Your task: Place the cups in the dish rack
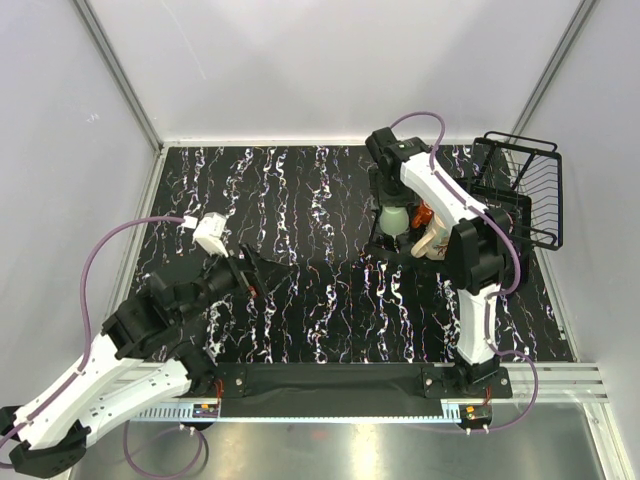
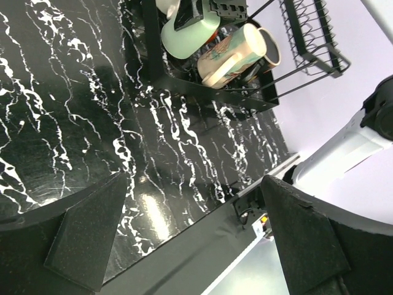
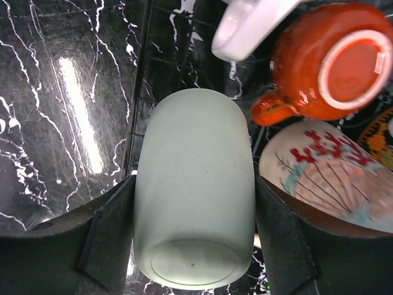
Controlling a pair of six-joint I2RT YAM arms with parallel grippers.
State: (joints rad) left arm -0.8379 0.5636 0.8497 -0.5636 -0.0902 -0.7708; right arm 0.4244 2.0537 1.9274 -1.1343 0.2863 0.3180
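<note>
My right gripper [image 3: 193, 249] is shut on the pale mint-green mug [image 3: 193, 178], fingers pressed on both its sides, its base facing the wrist camera. It holds the mug mouth-down in the left end of the dish rack's basket [image 1: 520, 200]. The glossy red mug [image 3: 331, 67] and the cream-beige mug with a printed pattern [image 3: 325, 178] lie in the basket beside it. A sliver of the black patterned mug [image 3: 377, 138] shows at the right edge. My left gripper [image 2: 196, 239] is open and empty above the marble table, far from the rack [image 2: 215, 92].
The rack's taller slotted wire section [image 1: 535, 180] stands at the far right by the wall. A pale handle [image 3: 245, 27] lies just beyond the mint mug. The right arm's base [image 2: 344, 153] and the table's front rail [image 1: 330, 380] are well away from the left gripper.
</note>
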